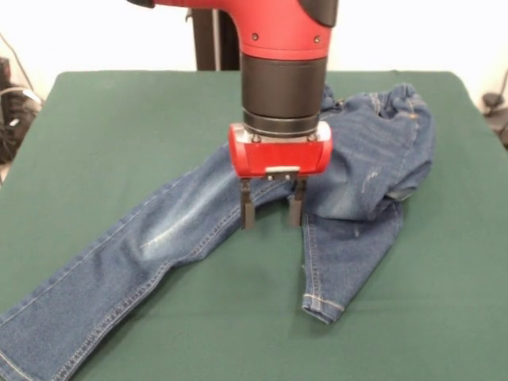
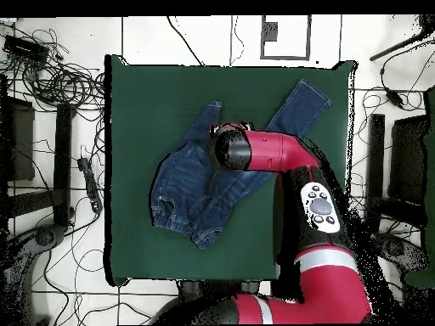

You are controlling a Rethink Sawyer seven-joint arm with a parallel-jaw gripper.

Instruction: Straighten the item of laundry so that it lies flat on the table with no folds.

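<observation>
The blue denim jeans lie crumpled on the dark green table. One leg stretches towards the near left corner. The other leg is short and bent, with its cuff near the front. The waist part is bunched and folded over at the far right. My gripper points straight down over the crotch, open, its fingertips clear of the cloth with nothing clamped. In the overhead view the arm's wrist hides the gripper above the jeans on the table.
Bare green table lies at the far left and near right. Cables and black stands are on the floor beside the table. The red arm reaches over the table's edge near the robot's base.
</observation>
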